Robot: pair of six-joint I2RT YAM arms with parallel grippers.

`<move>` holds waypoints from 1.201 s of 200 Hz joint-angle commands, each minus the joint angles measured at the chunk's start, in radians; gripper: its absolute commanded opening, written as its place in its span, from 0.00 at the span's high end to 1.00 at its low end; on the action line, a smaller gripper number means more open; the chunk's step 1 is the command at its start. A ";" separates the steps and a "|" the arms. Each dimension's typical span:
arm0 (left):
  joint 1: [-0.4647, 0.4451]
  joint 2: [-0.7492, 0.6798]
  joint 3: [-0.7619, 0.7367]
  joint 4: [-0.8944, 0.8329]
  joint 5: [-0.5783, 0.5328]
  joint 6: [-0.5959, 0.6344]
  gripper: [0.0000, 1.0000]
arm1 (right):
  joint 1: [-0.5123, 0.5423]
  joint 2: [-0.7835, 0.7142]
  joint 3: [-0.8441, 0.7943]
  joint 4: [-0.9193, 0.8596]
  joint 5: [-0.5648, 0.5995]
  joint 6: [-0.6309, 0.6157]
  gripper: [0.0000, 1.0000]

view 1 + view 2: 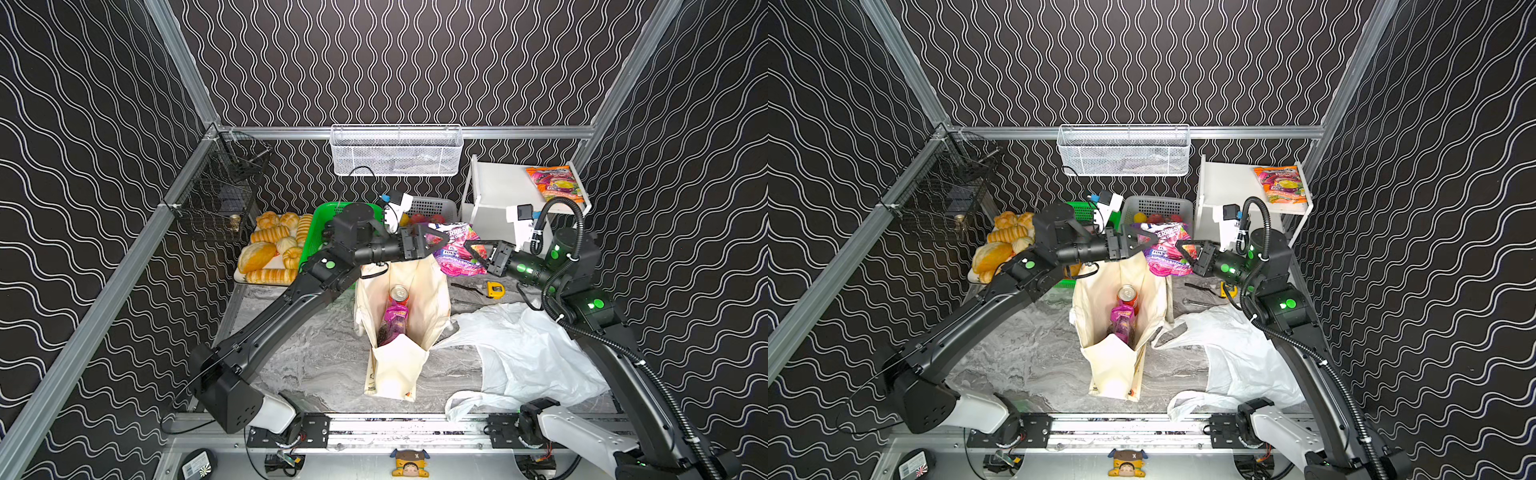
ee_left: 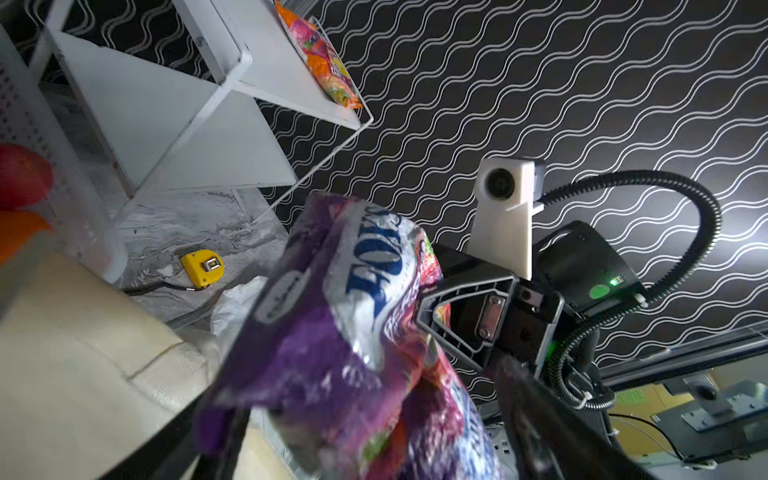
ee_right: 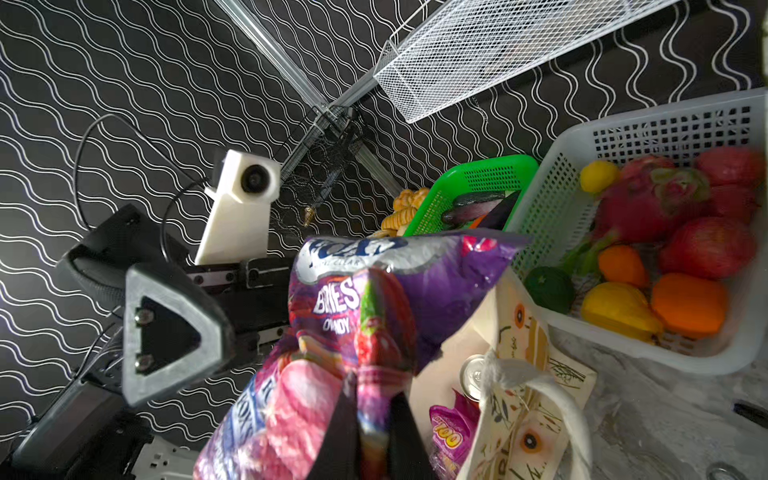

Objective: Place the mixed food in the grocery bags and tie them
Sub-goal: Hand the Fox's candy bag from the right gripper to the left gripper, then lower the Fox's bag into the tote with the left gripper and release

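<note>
The right gripper (image 1: 471, 246) is pinching a purple candy packet (image 1: 455, 249) in midair, and the left gripper (image 1: 436, 244) is hanging with its jaws spread wide at the packet's opposite edge. The packet is hovering just above the far rim of the open tote (image 1: 395, 365), which is standing on the desk (image 1: 316, 361) holding a can (image 1: 399, 293) and a second packet (image 1: 394, 319). A white plastic bag (image 1: 532, 353) is lying beside the tote.

Can (image 1: 400, 293) and pouch (image 1: 394, 320) are sitting in the tote (image 1: 395, 365); candy packet (image 1: 455, 253) is hanging above its rear; carrier bag (image 1: 528, 353) is lying rightward.
</note>
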 commanded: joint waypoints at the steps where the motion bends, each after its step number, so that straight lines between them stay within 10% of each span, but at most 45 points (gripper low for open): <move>1: -0.020 0.014 -0.002 0.075 -0.022 -0.037 0.15 | 0.014 -0.015 -0.024 0.106 0.006 0.032 0.95; 69: -0.033 -0.027 -0.039 0.036 -0.086 -0.017 0.75 | 0.031 -0.022 -0.053 0.054 0.028 0.012 0.86; 101: -0.033 -0.057 -0.028 -0.058 -0.104 0.053 0.91 | 0.031 -0.035 -0.065 -0.001 0.021 -0.004 0.67; 203: -0.028 -0.138 0.166 -0.819 -0.453 0.572 0.98 | 0.031 -0.066 -0.153 -0.185 0.020 -0.010 0.44; 240: -0.026 -0.079 0.215 -1.003 -0.381 0.683 0.95 | 0.034 -0.034 -0.155 -0.231 -0.001 -0.007 0.39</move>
